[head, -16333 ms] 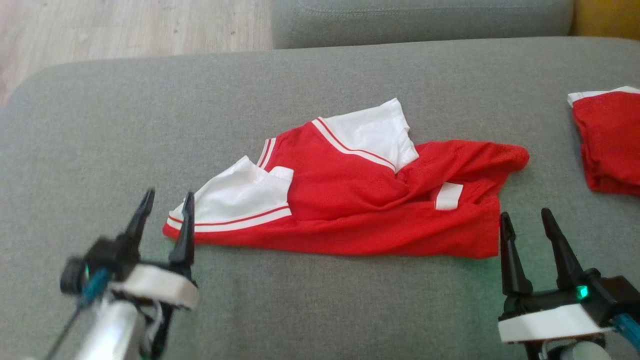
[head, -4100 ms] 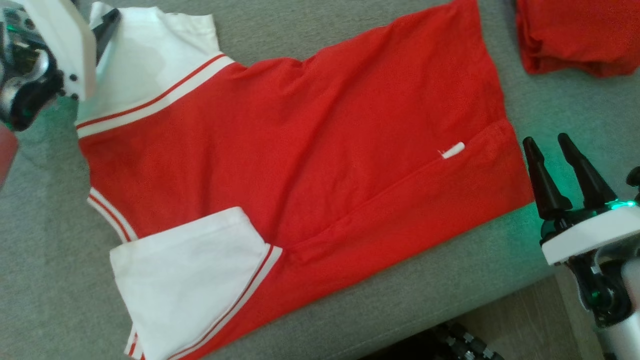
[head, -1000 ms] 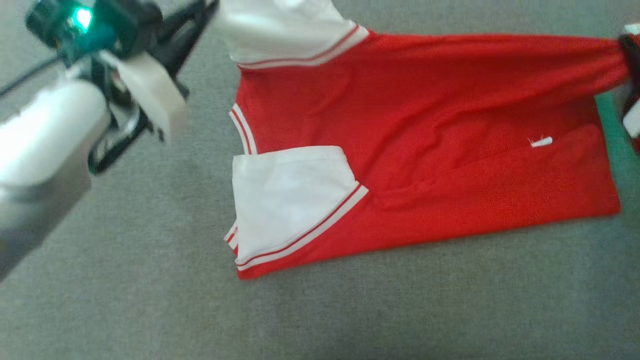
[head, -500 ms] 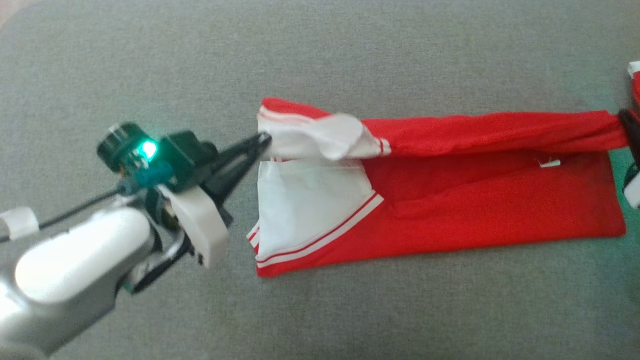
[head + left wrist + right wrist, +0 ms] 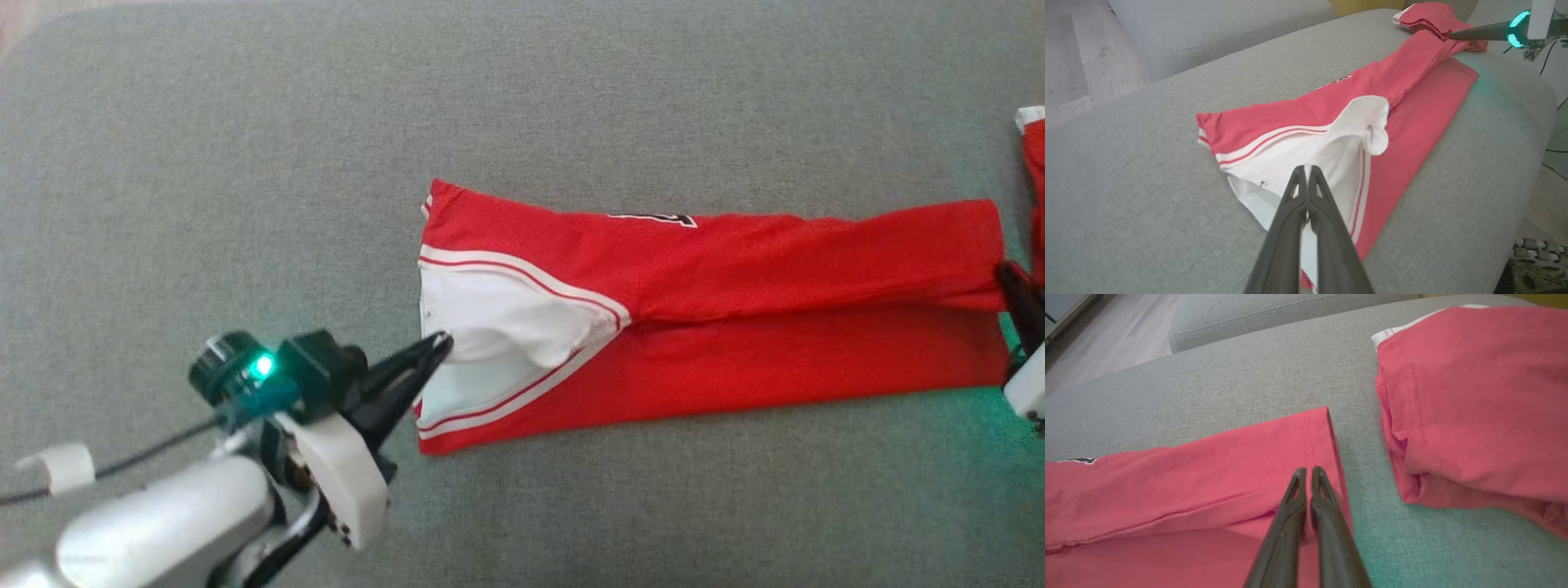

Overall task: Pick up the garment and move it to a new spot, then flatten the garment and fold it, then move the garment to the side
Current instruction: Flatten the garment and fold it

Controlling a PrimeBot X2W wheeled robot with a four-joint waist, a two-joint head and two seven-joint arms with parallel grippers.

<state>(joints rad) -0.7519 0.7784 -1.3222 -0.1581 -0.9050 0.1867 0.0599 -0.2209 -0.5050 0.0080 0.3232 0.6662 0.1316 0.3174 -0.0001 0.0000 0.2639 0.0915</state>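
Garment: red jersey with white sleeves [image 5: 735, 269], folded lengthwise, stretched between both jaws
Left jaws: clamped on white sleeve [image 5: 1331, 163]
Right jaws: clamped on red hem [image 5: 1318, 433]

garment [image 5: 735, 269]: matt red-white cloth | cushion [image 5: 571, 98]: coarse grey weave | floor [image 5: 1069, 61]: pale wood

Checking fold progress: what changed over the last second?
The left hand, shut on the white sleeve, and the right hand, shut on the hem, drew the far edge of the shirt toward the robot, folding it over the near half. Both grips held; the near edge and the folded red garment stayed.
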